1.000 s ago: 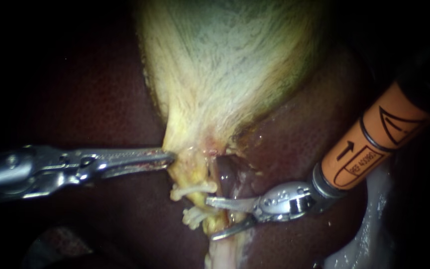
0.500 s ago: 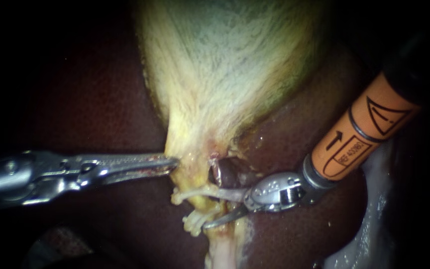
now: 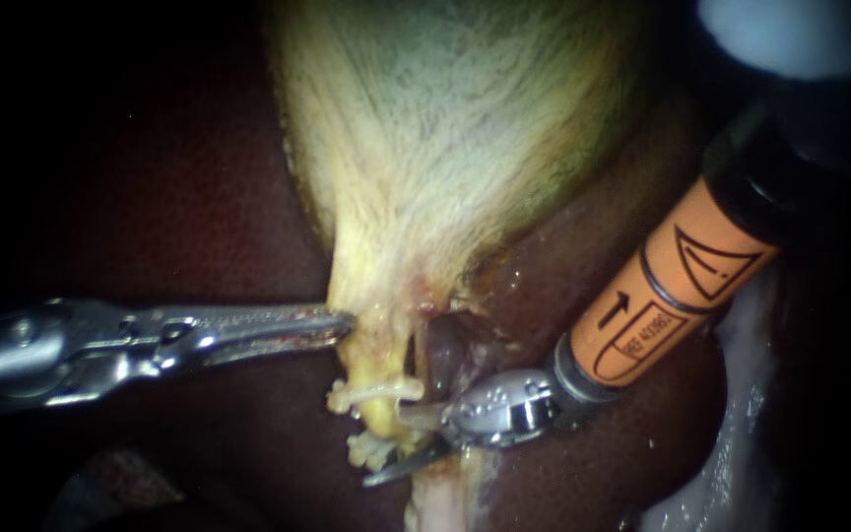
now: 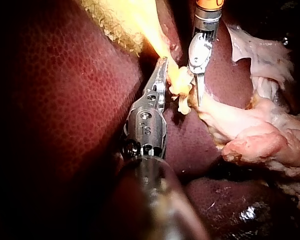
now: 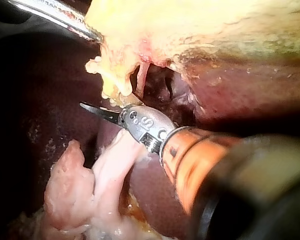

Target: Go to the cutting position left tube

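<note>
The pale, yellow gallbladder (image 3: 445, 148) narrows down to the left tube (image 3: 378, 369), which carries two white clips, an upper clip (image 3: 366, 393) and a lower clip (image 3: 371, 451). My right instrument (image 3: 386, 443), with an orange collar, has its two blades open astride that tube between the clips; the upper blade is partly hidden behind the tissue. It shows the same way in the right wrist view (image 5: 109, 111) and the left wrist view (image 4: 191, 92). My left instrument (image 3: 339, 320) is shut on the gallbladder's neck just above the clips, also visible as left instrument (image 4: 162, 75).
Dark red liver (image 3: 179, 197) surrounds the gallbladder. A thinner second tube (image 3: 416, 345) runs just right of the clipped one. Loose pale pink tissue (image 4: 250, 135) lies beyond the clips and under my right instrument's shaft (image 5: 90, 190). A pale blurred shape (image 3: 790, 30) sits at the upper right.
My right instrument has slid leftward, from beside the tube to having its open blades around it between the two clips. My left instrument has held still on the neck.
</note>
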Motion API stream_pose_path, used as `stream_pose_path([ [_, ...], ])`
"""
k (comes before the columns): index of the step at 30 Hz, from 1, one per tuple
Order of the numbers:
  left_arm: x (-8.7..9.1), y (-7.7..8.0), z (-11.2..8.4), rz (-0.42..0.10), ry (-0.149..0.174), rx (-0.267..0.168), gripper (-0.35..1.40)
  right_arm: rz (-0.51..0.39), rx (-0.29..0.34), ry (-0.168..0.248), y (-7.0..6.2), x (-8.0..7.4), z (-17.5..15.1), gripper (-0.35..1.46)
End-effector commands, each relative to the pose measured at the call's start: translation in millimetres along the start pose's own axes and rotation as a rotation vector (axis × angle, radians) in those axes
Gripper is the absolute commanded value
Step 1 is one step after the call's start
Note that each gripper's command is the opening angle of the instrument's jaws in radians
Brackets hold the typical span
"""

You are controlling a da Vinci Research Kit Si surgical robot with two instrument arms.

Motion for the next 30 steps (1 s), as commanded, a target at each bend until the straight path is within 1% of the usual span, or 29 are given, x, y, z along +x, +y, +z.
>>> stream_pose_path([
  [1, 0.0, 0.0, 0.0, 0.000, 0.000, 0.000, -0.35, 0.018, -0.006, -0.001, 0.1, 0.0, 0.1, 1.36],
  [5, 0.0, 0.0, 0.1, 0.000, 0.000, 0.002, -0.35, 0.055, -0.013, 0.000, 0.6, 0.0, 0.6, 1.35],
  [11, 0.0, -0.1, 0.3, 0.000, 0.000, 0.001, -0.35, 0.103, -0.014, 0.000, 0.5, -0.3, 1.6, 1.35],
  [16, 0.0, -0.1, 0.3, 0.000, 0.000, 0.001, -0.35, 0.107, -0.010, -0.001, 0.5, -0.4, 2.3, 1.35],
  [30, 0.0, -0.1, 0.4, 0.000, 0.000, 0.001, -0.35, 0.107, -0.010, -0.001, 0.5, -0.5, 2.2, 1.35],
])
